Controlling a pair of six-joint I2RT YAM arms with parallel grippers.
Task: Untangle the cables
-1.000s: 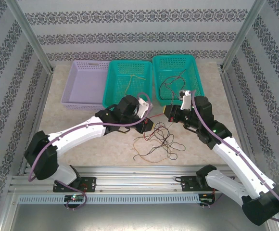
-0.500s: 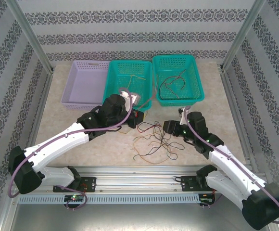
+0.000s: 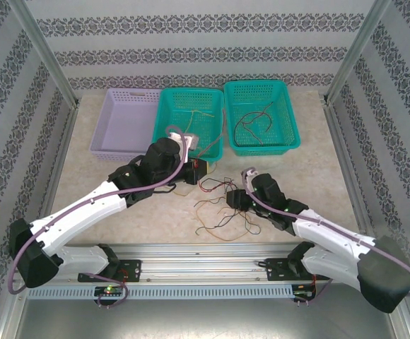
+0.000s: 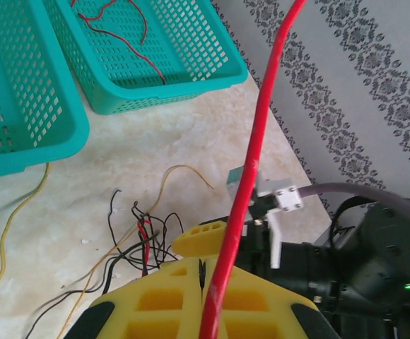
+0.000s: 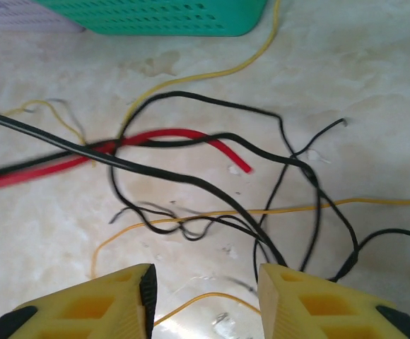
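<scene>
As the top view shows, cables [image 3: 223,208]: tangled on the desk [image 3: 318,176], 5 o'clock of the middle basket [image 3: 191,91].
Left wrist, left tool [image 4: 203,282]: clenched on the red cable [image 4: 260,127].
Right wrist, right tool [image 5: 203,282]: released over black strands [image 5: 191,181]; closing now could snag several, tightening knots.

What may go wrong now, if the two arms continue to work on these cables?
1. The left gripper is shut on a red cable; if it is knotted with the others, pulling may drag or tighten them all.
2. The right gripper stands open over several crossing black cables; closing here may catch more than one strand.
</scene>
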